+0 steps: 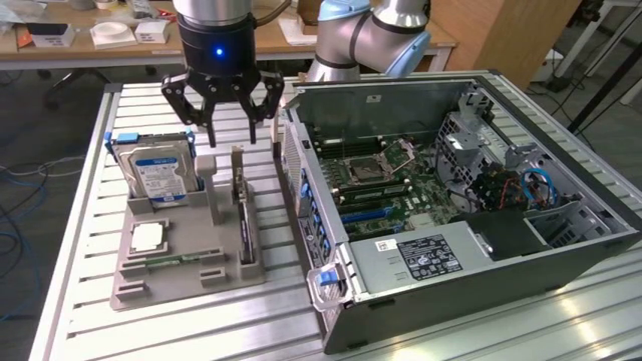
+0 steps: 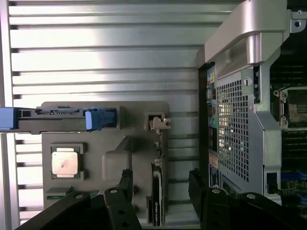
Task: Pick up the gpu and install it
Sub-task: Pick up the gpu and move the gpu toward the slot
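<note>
Nearest us in the exterior view, the open computer case [image 1: 401, 101] lay on the slatted tabletop [image 1: 80, 248]. A grey holder [image 1: 191, 263] sat at its 9 o'clock. The gpu [image 1: 240, 203] stood on edge in the holder's slot nearest the case, with a square chip [image 1: 147, 237] at the gpu's 9 o'clock and a hard drive [image 1: 155, 173] at 10. Farther back, the tool [image 1: 233, 137] hung over the gpu's far end, jaws wide apart, holding nothing.
</note>
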### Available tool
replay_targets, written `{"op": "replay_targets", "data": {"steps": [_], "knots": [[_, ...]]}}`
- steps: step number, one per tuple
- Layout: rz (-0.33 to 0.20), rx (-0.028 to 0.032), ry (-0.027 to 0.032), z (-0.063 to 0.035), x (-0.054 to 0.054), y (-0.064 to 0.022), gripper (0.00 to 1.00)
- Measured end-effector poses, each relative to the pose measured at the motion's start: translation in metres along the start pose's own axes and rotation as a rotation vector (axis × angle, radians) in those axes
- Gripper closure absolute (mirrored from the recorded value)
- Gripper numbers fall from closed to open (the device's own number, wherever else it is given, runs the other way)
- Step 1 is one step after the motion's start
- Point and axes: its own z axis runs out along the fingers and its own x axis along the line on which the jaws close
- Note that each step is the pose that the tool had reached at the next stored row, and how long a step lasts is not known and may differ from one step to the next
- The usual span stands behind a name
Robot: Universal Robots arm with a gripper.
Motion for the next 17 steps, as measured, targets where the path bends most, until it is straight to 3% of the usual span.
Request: {"op": "replay_targets", "data": {"steps": [6, 17], "knots": [[0.000, 0.0001, 0.0001, 0.0036, 0.000, -0.0018, 0.41], [0.000, -0.0001, -0.0001, 0.0094, -0.001, -0.0172, 0.41]]}}
